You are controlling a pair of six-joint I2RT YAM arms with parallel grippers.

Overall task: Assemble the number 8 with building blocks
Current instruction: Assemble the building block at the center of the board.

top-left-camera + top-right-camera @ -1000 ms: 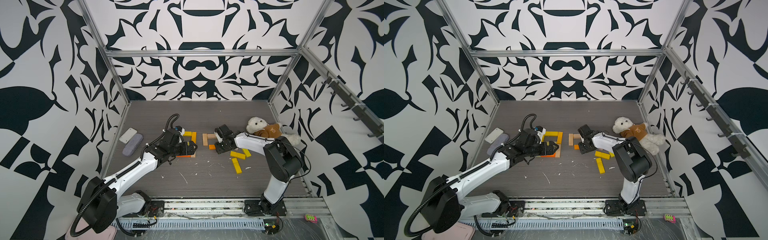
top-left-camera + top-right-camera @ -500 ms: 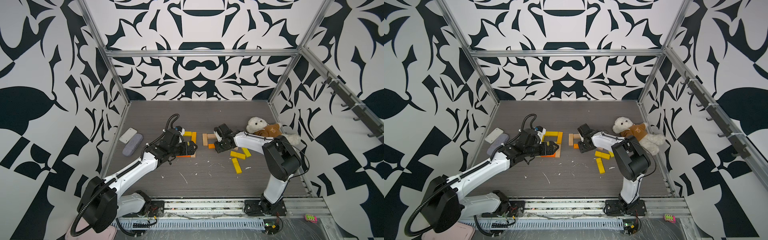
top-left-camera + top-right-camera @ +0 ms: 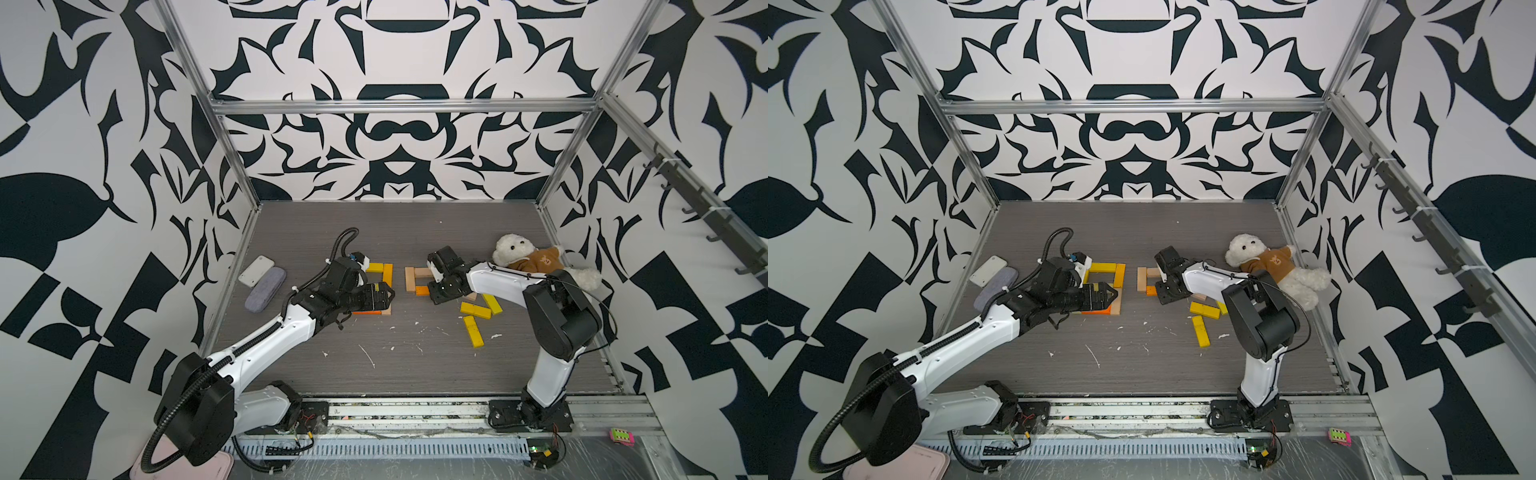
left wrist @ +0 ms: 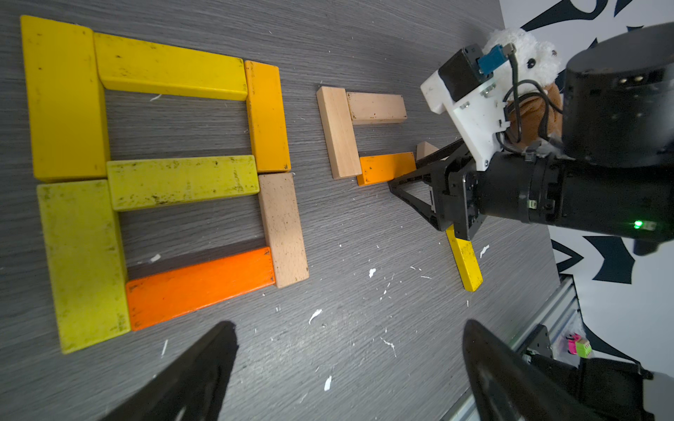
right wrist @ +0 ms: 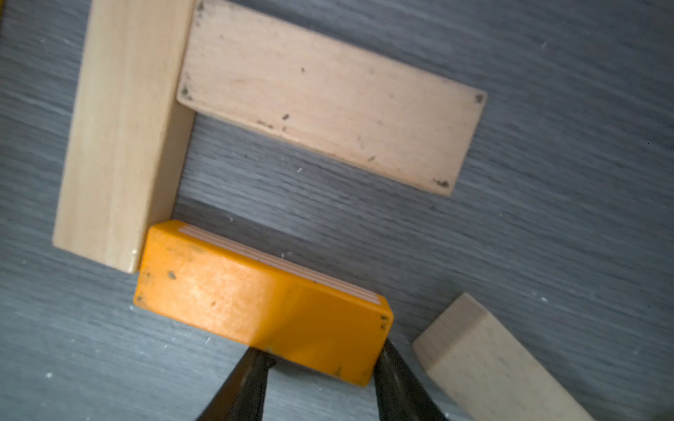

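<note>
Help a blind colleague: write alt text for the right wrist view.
The right gripper grips one end of an orange block, its other end touching a long tan block. A second tan block meets that one, forming a C on the grey table; a loose tan block lies apart.

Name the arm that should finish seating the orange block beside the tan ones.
Right. The right gripper is closed on the orange block, whose end lies right beside the tan upright block. The left gripper is open and empty, near the finished eight.
</note>
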